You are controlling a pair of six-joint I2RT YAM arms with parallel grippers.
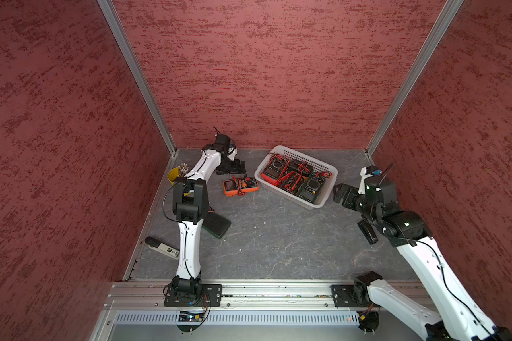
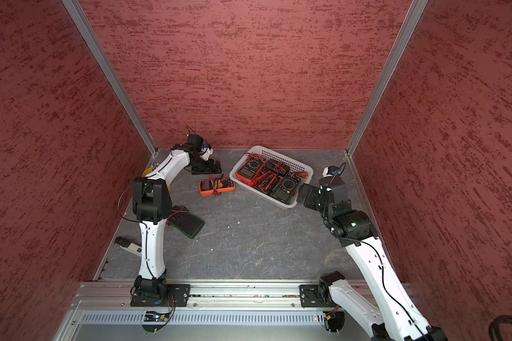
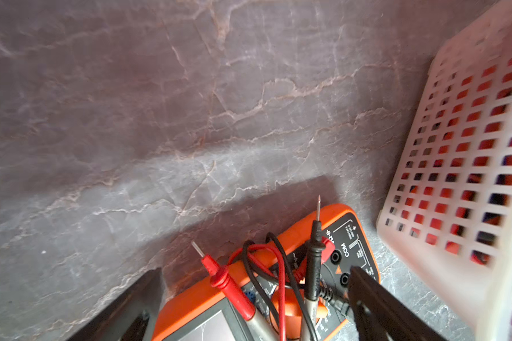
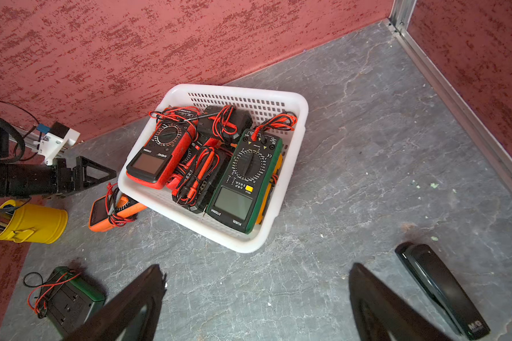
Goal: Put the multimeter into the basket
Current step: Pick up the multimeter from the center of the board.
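1. On the grey stone-patterned tabletop [image 1: 278, 236], toward its far side, a rectangular orange multimeter [image 1: 241, 187] [image 2: 217, 187] lies face up with red and black test leads coiled across it, just left of a white perforated plastic basket [image 1: 314, 205] [image 2: 285, 205] and outside it
2. Set at an angle to the walls, the basket already holds a red multimeter [image 4: 157, 156], a green multimeter [image 4: 243, 183] and a black meter [image 4: 240, 118], with leads tangled among them
3. The left gripper [image 1: 231, 168] [image 3: 254, 270] has its jaws wide and holds nothing. It sits just far-left of the orange multimeter, and the left wrist view shows the meter's socket end between the two black fingers [image 3: 382, 307]. Whether they touch it I cannot tell
4. The right gripper [image 1: 342, 195] [image 4: 256, 267] also has its jaws spread wide and is empty, near the basket's right corner but apart from it
5. A yellow cylindrical cup [image 1: 173, 175] with sticks in it stands at the far left beside the left arm. A green-cased multimeter [image 1: 216, 226] lies back-up at the near left, and a black stapler [image 4: 441, 289] lies on the right
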